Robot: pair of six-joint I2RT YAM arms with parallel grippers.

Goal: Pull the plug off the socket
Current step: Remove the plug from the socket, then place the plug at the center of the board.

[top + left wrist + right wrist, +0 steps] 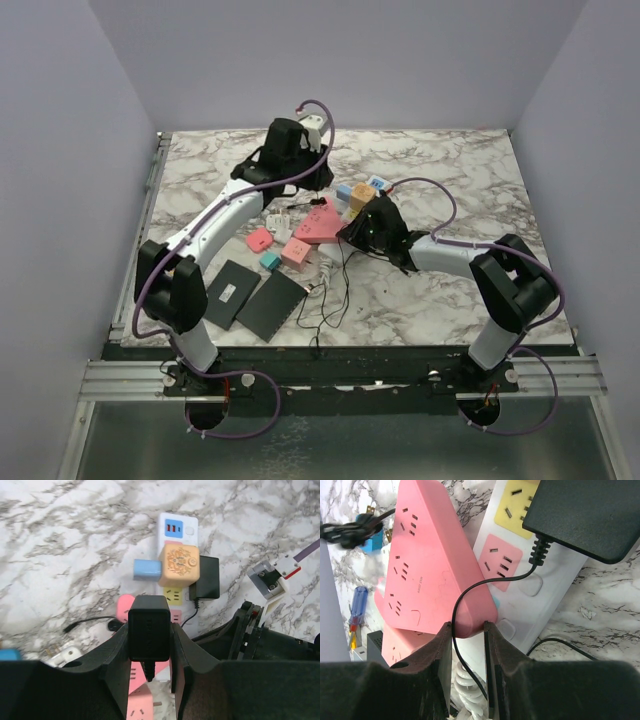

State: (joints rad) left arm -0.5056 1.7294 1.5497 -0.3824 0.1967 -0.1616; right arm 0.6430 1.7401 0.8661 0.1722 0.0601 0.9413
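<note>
Left fingers (116, 652) around black plug (148, 630), orange adapter (179, 565) beyond

Socket (377, 184) mid-bench, running toward far-right corner. Wedge strip (320, 222) against its left side. Pads (271, 305) by near edge, left.

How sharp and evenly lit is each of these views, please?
Left wrist: black plug and socket sharp, the dark fingers lose detail. Right wrist: socket's white face bright, screwdriver at the left edge slightly soft. Top external: even light, faint shadows.
</note>
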